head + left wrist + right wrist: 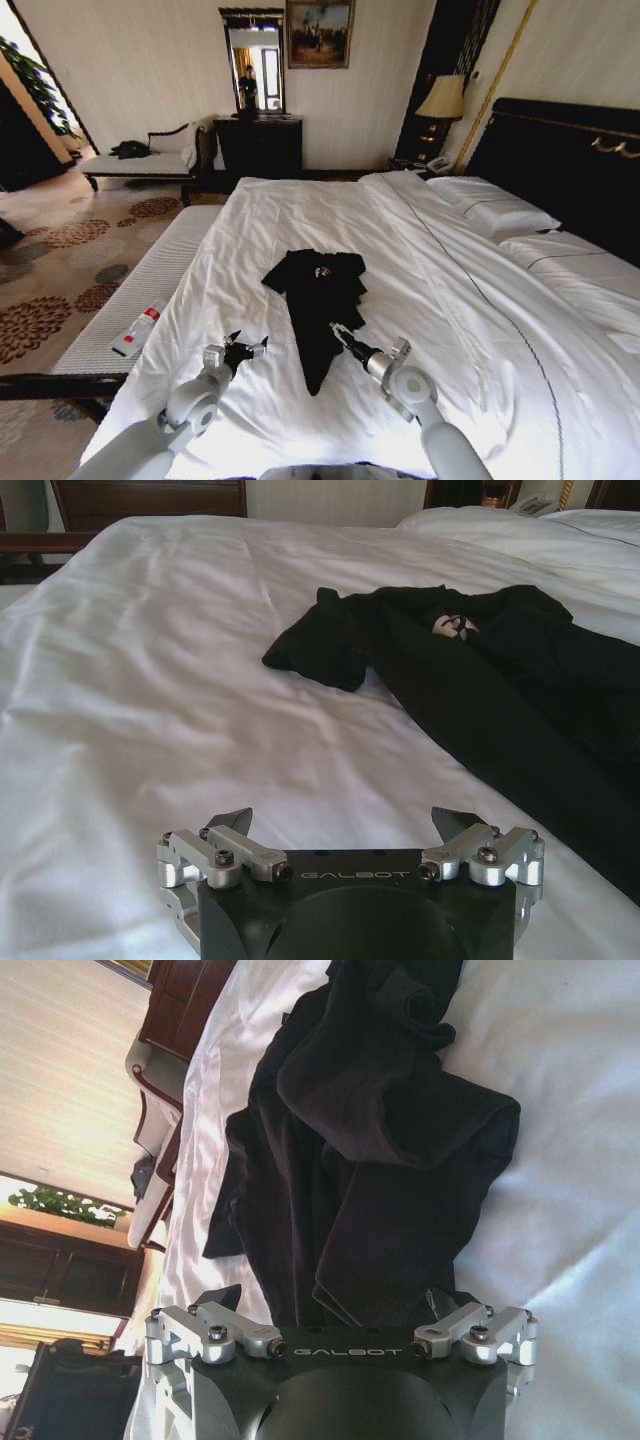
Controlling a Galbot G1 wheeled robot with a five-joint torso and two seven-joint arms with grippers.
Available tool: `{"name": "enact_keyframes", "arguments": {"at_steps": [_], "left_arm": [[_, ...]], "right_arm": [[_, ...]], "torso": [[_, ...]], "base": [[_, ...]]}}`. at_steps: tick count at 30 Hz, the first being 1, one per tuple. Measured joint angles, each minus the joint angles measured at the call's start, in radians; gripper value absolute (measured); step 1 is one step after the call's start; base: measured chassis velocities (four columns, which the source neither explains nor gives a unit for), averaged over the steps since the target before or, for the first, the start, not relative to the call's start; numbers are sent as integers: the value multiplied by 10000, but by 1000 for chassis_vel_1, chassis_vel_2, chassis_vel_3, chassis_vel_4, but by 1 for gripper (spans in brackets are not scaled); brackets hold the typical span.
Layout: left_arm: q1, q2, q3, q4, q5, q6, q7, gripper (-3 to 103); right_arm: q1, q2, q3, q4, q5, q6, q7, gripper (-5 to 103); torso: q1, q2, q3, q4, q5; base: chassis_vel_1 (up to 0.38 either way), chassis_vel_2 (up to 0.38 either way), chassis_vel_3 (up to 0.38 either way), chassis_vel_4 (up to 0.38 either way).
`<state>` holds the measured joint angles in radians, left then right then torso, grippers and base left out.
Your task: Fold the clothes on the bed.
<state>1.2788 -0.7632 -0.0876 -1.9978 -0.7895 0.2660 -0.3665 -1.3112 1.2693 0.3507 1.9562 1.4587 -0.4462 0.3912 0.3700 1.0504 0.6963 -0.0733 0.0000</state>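
Right gripper [337, 329] sits low over the sheet at the T-shirt's [322, 305] right edge, fingers spread apart, nothing between them; in the right wrist view the same gripper [338, 1300] has dark cloth lying right across its gap, fabric touching or just under the fingertips, cannot tell which; left gripper [247, 345] hovers over bare sheet to the left of the narrow lower end of the shirt, fingers likewise apart and empty; from the left wrist view that gripper [343, 820] looks across white sheet at the shirt [470, 680], well apart from it; shirt lies near the middle of the bed [480, 330], bunched and partly gathered lengthwise, wide and rumpled toward the far side, tapering to a point toward the robot, one short sleeve sticking out on the left; small pale mark near the collar; judgement: thin soft knit, light, no stiffness, will drape and sag from any single pinch and drag the loose sheet with it if pressed hard; best hold is probably a pinch on an outer edge, hem corner or sleeve seam, one layer only, both grippers on matching corners to spread it flat first.
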Motion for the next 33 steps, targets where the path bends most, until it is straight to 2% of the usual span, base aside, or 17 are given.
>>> {"name": "enact_keyframes", "arguments": {"at_steps": [2, 3, 4, 7, 9, 10, 12, 15, 16, 19, 22, 25, 26, 28, 30, 31, 33], "left_arm": [[-63, 37, 1, 32, -37, 1, -6, 100], [-88, 36, 6, 53, -43, 4, -7, 100], [-88, 36, 6, 53, -43, 4, -7, 100], [-168, -81, 45, 115, -46, 19, -20, 100], [-173, -96, 49, 121, -45, 21, -24, 100], [-181, -140, 52, 137, -41, 28, -63, 100], [-181, -145, 53, 148, -39, 31, -78, 100], [-151, -132, 26, 145, -35, 32, -88, 100], [-151, -132, 26, 145, -35, 32, -88, 100], [-128, -101, 15, 73, -39, 35, -97, 100], [-125, -80, 13, 60, -41, 35, -100, 100], [-114, -14, -18, 18, -62, 37, -107, 100], [-114, -14, -18, 18, -62, 37, -107, 100], [-54, -4, -57, -14, -67, 38, -114, 100], [-40, -2, -60, -18, -66, 38, -117, 100], [53, 28, -82, -74, -62, 40, -126, 100], [203, 70, -151, -154, -51, 45, -127, 100]], "right_arm": [[83, 24, -2, -49, 39, 0, 19, 102], [113, 32, -10, -82, 46, 0, 29, 98], [113, 32, -10, -82, 46, 0, 29, 98], [155, 45, -46, -247, 46, -8, 39, 82], [157, 45, -48, -262, 46, -10, 39, 82], [164, 46, -49, -293, 44, -14, 39, 71], [167, 41, -49, -302, 44, -16, 37, 71], [175, -6, -39, -321, 51, -23, 22, 54], [175, -6, -39, -321, 51, -23, 22, 54], [202, -18, -41, -362, 57, -29, 14, 38], [227, -14, -49, -377, 57, -31, 14, 33], [264, -6, -57, -397, 58, -32, 16, 16], [264, -6, -57, -397, 58, -32, 16, 16], [235, -20, -37, -388, 62, -43, 14, 6], [226, -22, -32, -383, 63, -45, 14, 6], [149, -41, 27, -298, 71, -59, 6, 1], [-2, -84, 119, -107, 67, -81, 10, 0]], "torso": [[0, 0, 0, 0, 0], [0, 0, 0, 0, 0], [0, 0, 0, 0, 0], [-1, 0, -1, 0, 0], [0, 0, -1, 0, 0], [0, 0, -1, 0, 0], [0, 0, 0, 0, 0], [0, 0, -1, 0, 0], [0, 0, -1, 0, 0], [-1, 0, -1, 0, 0], [-1, 0, -1, 0, 0], [0, 0, -1, 0, -1], [0, 0, -1, 0, -1], [0, 0, -1, 1, 0], [-1, 0, 0, 1, 0], [-1, 0, -1, 0, 0], [-1, 0, -1, 1, 0]], "base": [[0, 0, 0, 0], [0, 0, 0, 0], [0, 0, 0, 0], [0, 0, 0, 0], [0, 0, 0, 0], [0, 0, 0, 0], [0, 0, 0, 0], [0, 0, 0, 0], [0, 0, 0, 0], [0, 0, 0, 0], [0, 0, 0, 0], [0, 0, 0, 0], [0, 0, 0, 0], [0, 0, 0, 0], [0, 0, 0, 0], [0, 0, 0, 0], [0, 0, 0, 0]]}}
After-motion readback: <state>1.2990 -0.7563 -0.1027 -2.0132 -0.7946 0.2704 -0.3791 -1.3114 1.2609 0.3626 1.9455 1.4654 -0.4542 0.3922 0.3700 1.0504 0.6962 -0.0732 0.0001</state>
